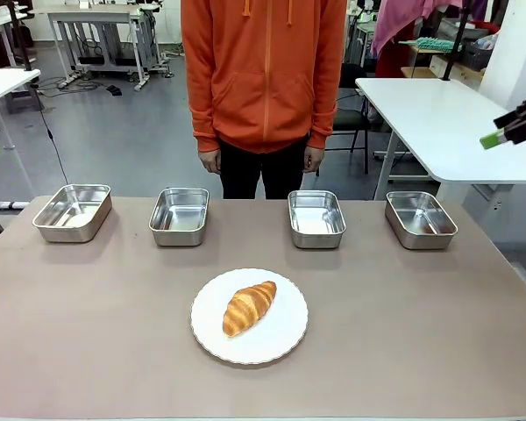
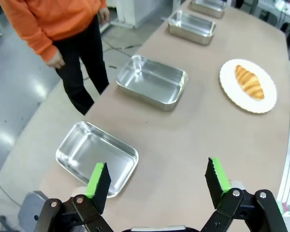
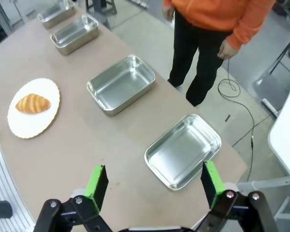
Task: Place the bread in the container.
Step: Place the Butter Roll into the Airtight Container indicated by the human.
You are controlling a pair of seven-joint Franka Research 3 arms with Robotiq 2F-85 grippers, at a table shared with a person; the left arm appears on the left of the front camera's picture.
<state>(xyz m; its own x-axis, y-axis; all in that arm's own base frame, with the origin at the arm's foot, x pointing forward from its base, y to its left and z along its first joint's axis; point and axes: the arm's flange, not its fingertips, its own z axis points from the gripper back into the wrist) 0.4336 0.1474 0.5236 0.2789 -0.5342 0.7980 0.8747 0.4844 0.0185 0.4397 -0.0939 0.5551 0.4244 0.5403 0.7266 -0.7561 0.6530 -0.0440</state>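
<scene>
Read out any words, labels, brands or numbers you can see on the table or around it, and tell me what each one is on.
No readable text anywhere in these views.
The bread: no label.
The white plate: plain, no mark.
The steel containers: bare metal, no stamp visible.
The person's orange hoodie: no print.
The background clutter: too small and blurred to tell if it carries any text.

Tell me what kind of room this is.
Probably a robotics lab: white workbenches on a grey floor behind the person, and a table set with four steel trays and a croissant on a plate.
</scene>
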